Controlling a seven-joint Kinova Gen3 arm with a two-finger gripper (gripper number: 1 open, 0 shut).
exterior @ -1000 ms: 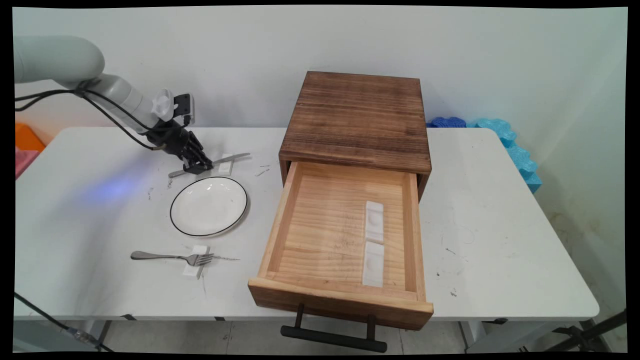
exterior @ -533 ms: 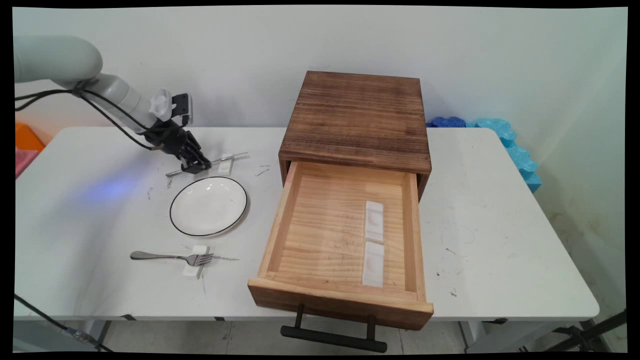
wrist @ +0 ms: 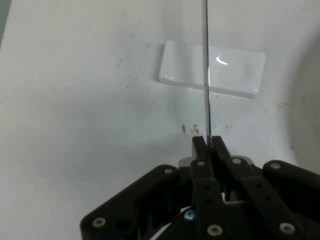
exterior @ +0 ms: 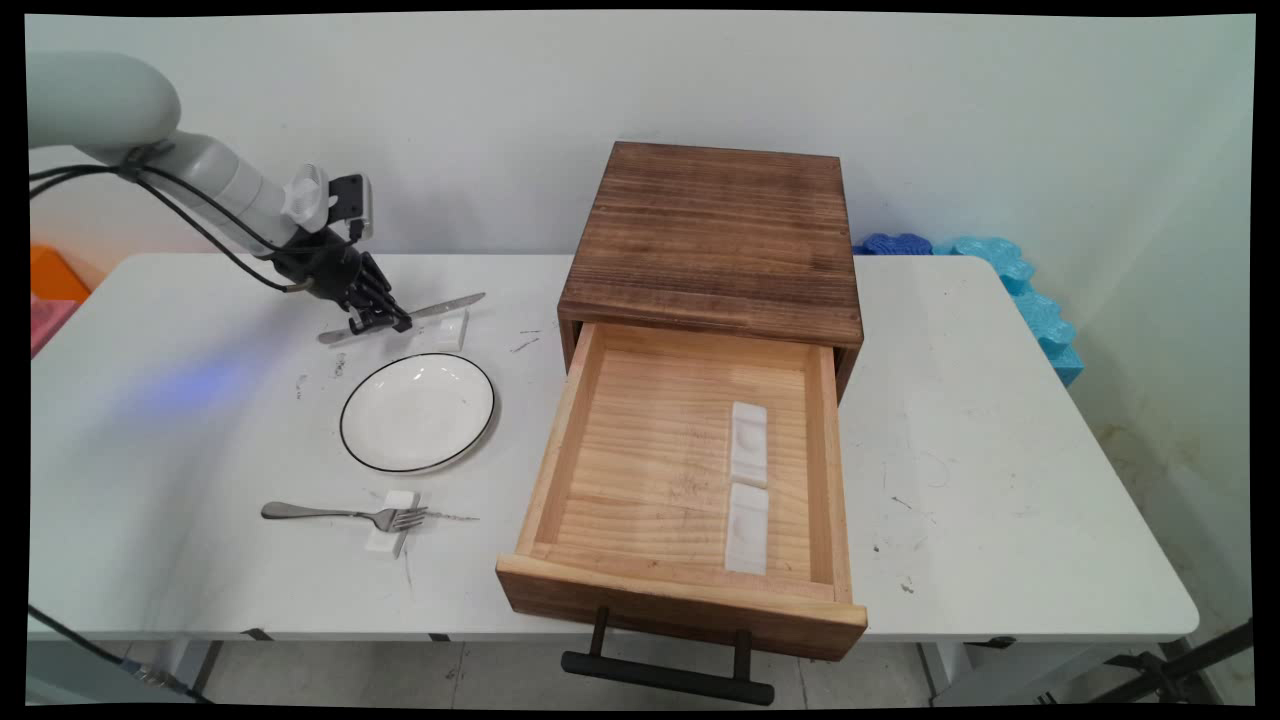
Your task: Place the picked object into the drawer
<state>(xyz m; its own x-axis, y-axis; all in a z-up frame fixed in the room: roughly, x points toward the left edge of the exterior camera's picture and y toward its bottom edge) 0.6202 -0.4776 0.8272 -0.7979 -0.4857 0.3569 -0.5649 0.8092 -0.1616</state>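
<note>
Here the pincer (exterior: 385, 322) grips the knife (exterior: 440, 305) above its rest (wrist: 212, 68).

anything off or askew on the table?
Only the knife: the gripper is shut on it, holding it tilted above its white rest. Fork, plate and open drawer look normal.

You see the gripper (exterior: 385, 322) clamped on a table knife (exterior: 405, 317), apparently lifted just clear of its white rest (exterior: 453, 329), beyond the black-rimmed plate (exterior: 417, 411). A fork (exterior: 340, 515) lies nearer you; the drawer (exterior: 683, 490) stands open at right.
</note>
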